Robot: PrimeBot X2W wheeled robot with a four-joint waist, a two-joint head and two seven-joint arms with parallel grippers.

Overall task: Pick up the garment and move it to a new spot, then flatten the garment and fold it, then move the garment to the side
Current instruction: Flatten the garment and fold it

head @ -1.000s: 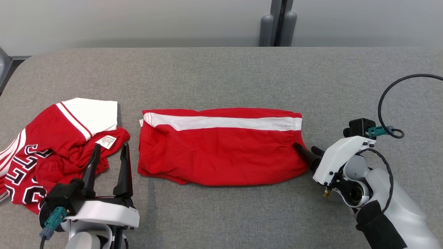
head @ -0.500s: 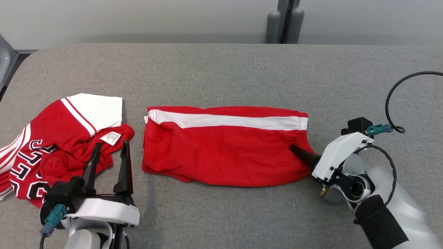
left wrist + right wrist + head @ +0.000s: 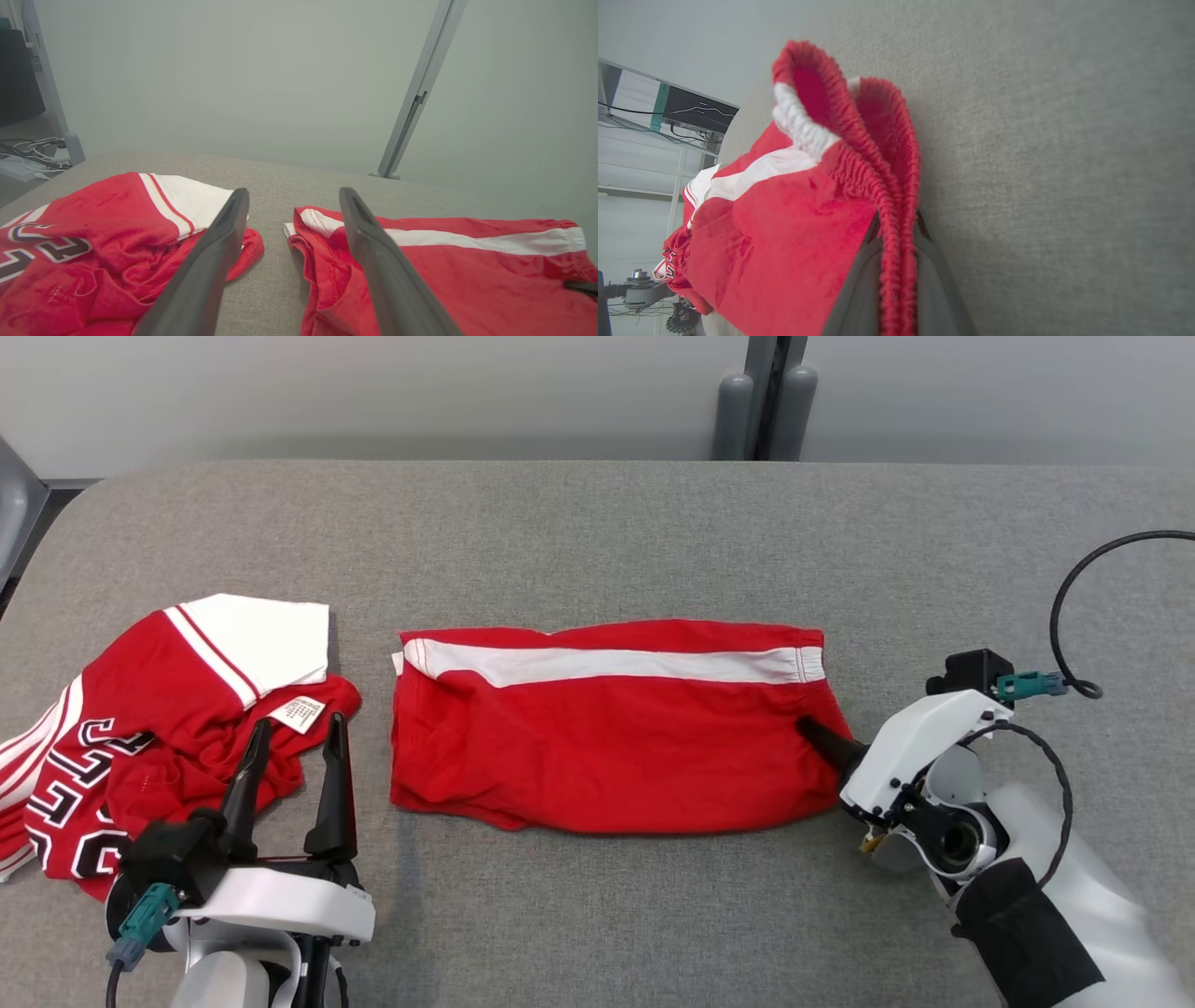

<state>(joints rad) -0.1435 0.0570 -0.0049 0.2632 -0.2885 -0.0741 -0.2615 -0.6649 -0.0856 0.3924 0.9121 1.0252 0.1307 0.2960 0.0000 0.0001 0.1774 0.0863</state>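
A wide grey fabric tabletop (image 3: 597,541) is stretching out before me, its corners rounding off. A plain pale wall (image 3: 373,392) is running behind it, a grey upright post (image 3: 764,401) splitting it. Cables (image 3: 28,156) are lying on the floor (image 3: 11,186); a white shelving rack (image 3: 677,168) is holding a dark box (image 3: 698,112). Soft light is falling evenly.

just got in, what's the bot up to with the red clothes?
The right end effector is shut on the elastic waistband at the right end of the red shorts, which lie flat on the grey table. The left end effector hovers open near the crumpled red jersey. Nothing is lifted yet.
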